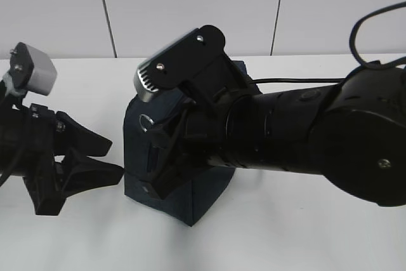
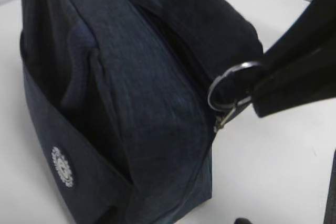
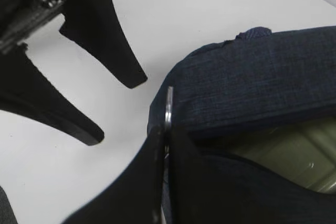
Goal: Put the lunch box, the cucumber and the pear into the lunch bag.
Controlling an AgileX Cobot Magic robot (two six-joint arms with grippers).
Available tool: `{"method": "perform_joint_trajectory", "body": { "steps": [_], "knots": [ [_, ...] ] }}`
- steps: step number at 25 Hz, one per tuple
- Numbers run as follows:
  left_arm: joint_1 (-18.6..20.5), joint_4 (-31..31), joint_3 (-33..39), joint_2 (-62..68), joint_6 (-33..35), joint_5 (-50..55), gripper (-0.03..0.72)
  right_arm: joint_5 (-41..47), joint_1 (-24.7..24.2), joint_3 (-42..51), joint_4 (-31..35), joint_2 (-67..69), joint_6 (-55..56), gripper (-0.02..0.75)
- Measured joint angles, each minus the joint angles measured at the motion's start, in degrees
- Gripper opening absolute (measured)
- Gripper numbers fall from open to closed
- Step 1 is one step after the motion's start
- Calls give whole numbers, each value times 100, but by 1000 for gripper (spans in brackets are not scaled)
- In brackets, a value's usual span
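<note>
The dark navy lunch bag (image 1: 190, 188) stands mid-table and fills the left wrist view (image 2: 131, 103). My right gripper (image 1: 154, 132) reaches over it and is shut on the metal ring pull (image 1: 147, 122), which also shows in the left wrist view (image 2: 231, 85) and in the right wrist view (image 3: 169, 106). Through the open zipper the pale sage-green lid of the lunch box (image 3: 294, 156) shows inside the bag. My left gripper (image 1: 113, 158) is open and empty, just left of the bag; its fingers (image 3: 126, 74) show in the right wrist view. The cucumber and the pear are out of view.
The white table (image 1: 285, 239) stretches around the bag. A black cable (image 1: 298, 80) runs behind the right arm. A white panelled wall (image 1: 190, 4) stands at the back.
</note>
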Motion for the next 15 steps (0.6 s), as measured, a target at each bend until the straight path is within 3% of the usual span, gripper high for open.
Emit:
{"method": "perform_joint_trajectory", "body": {
  "steps": [15],
  "knots": [
    [-47, -1279, -17, 855, 851, -160, 379, 0, 0, -9, 8, -9, 0, 0]
  ]
}}
